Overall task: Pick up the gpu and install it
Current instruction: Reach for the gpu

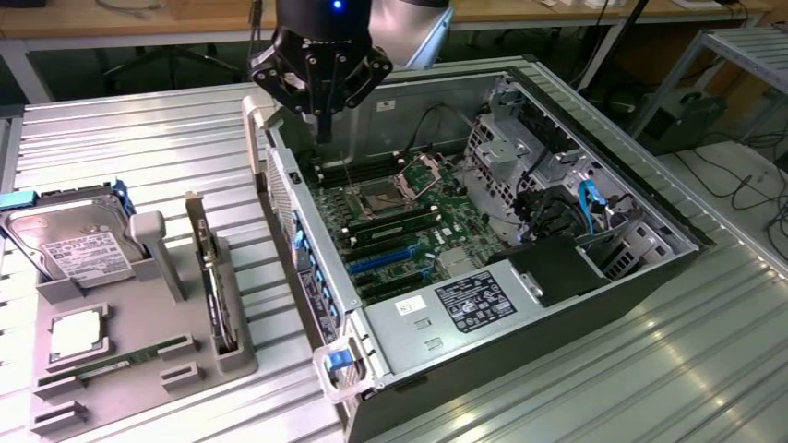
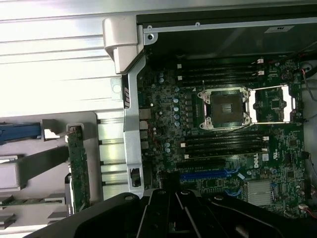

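GPU (image 1: 214,286) stands on its long edge in a slot of the grey holder (image 1: 136,369), outside the open computer case (image 1: 665,217). On the exterior view's clock face it is at about seven o'clock from me, well apart. My gripper (image 1: 324,129) hangs over the case's rear corner beside the motherboard (image 1: 407,221), jaws pressed together with nothing between them. I judge the card light and stiff but delicate (bare circuitry, a thin bracket at one end). The best hold looks like a pinch across its thickness on the exposed top edge, near the middle for balance and away from the edge seated in the slot.
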Available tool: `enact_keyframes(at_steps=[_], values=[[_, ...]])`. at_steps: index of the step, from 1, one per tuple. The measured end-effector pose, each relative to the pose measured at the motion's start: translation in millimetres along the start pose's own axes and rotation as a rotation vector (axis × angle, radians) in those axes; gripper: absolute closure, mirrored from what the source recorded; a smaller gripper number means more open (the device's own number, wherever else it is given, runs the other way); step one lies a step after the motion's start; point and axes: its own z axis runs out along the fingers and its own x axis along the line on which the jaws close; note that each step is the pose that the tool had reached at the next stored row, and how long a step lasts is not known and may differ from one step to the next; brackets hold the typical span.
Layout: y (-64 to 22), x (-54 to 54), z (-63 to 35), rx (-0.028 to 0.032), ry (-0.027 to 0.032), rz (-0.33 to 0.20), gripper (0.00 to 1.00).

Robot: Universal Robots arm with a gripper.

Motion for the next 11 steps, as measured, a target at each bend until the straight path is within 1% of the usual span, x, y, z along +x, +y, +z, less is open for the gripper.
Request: enact_keyframes(at_steps=[11], values=[[-0.5, 5.0, -0.1, 0.0, 0.0, 0.0, 0.89]])
